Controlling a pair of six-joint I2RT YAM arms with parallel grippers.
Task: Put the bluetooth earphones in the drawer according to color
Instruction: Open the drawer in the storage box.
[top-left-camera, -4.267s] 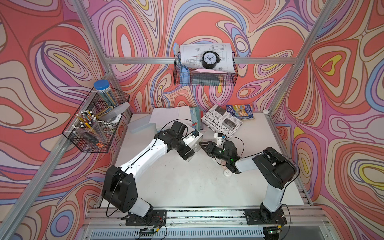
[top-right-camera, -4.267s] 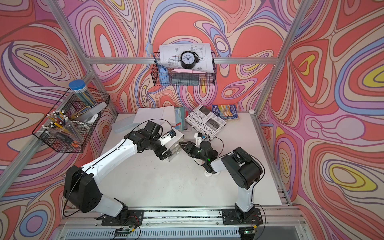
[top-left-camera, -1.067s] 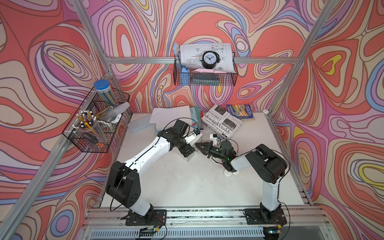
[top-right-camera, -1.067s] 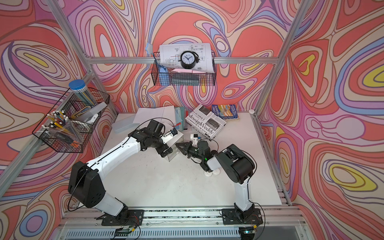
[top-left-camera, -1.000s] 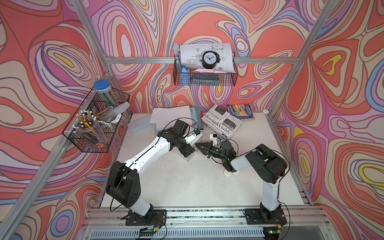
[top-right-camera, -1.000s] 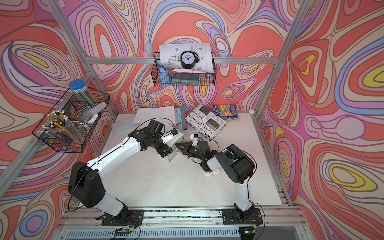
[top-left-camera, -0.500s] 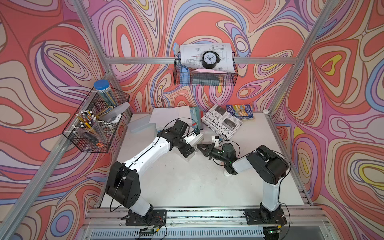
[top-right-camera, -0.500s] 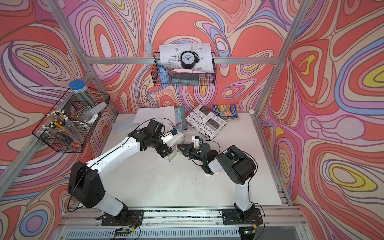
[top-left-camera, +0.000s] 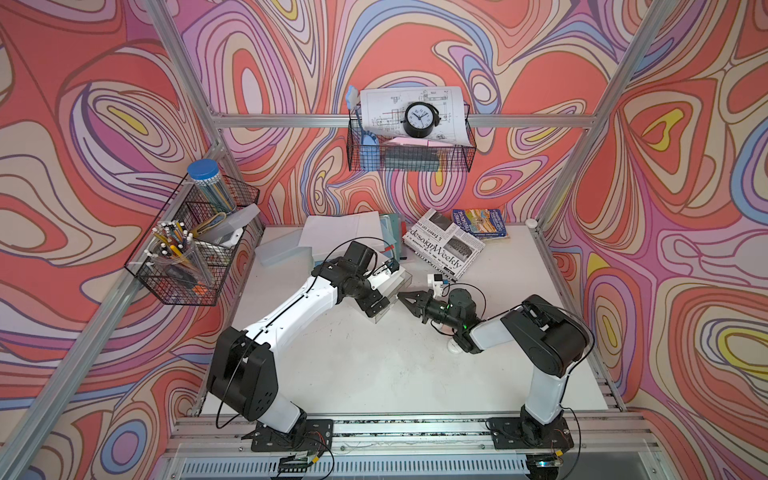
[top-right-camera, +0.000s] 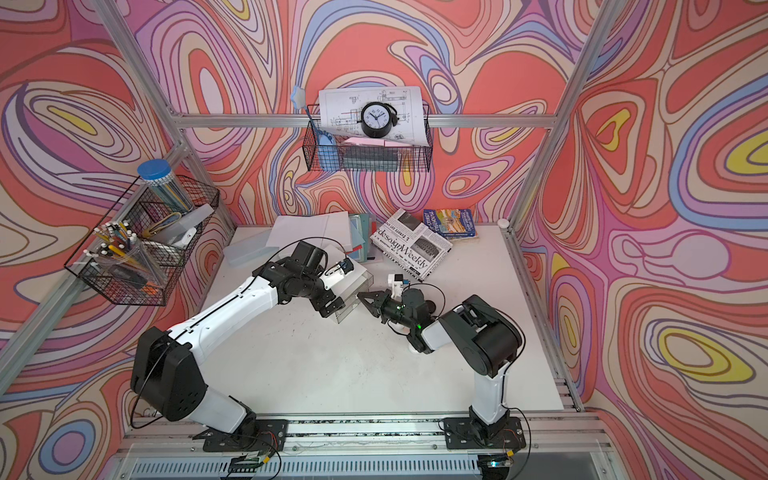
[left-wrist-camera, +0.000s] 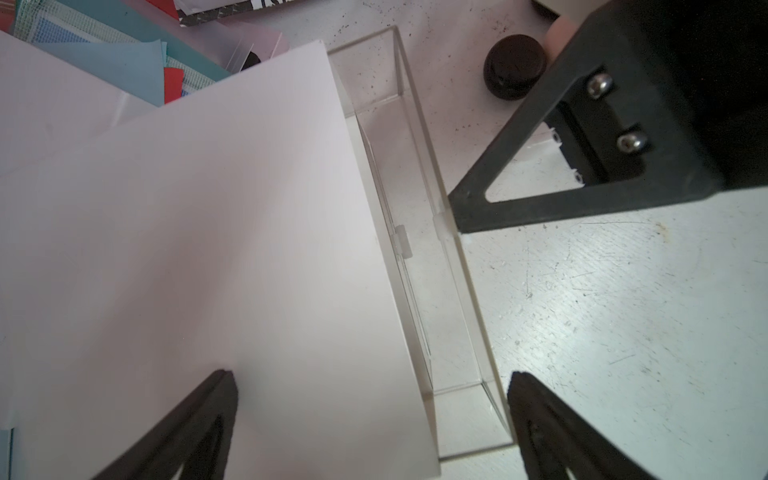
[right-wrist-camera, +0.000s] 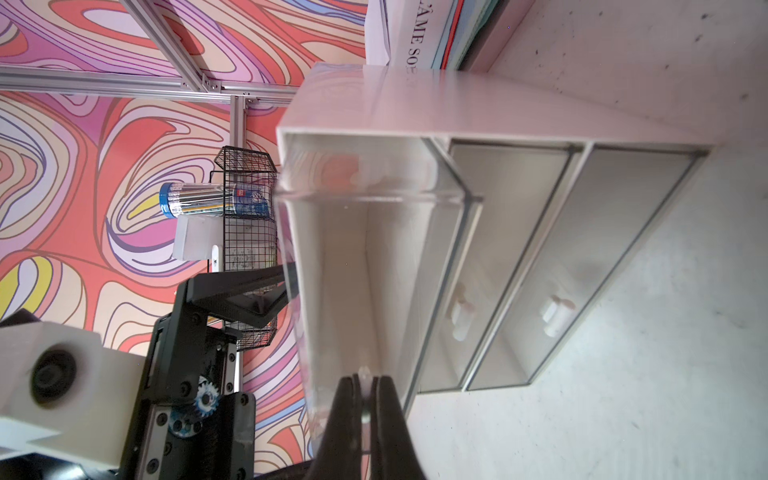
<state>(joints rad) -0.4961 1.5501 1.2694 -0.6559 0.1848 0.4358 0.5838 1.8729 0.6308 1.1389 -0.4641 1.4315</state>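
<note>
R hand (right-wrist-camera: 365, 380) pinching drawer knob (right-wrist-camera: 365, 370) (drawer (right-wrist-camera: 340, 266) out); L hand (left-wrist-camera: 370, 376) spread wide, empty

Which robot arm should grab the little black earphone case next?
Right, I'd say. The black case lies close to the right gripper, which only has to let go of the drawer knob. The left gripper is open over the white cabinet, seemingly steadying it.

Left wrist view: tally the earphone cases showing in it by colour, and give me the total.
black earphone case: 1
pale pink earphone case: 1, partly hidden
white: 0
Total: 2
</note>
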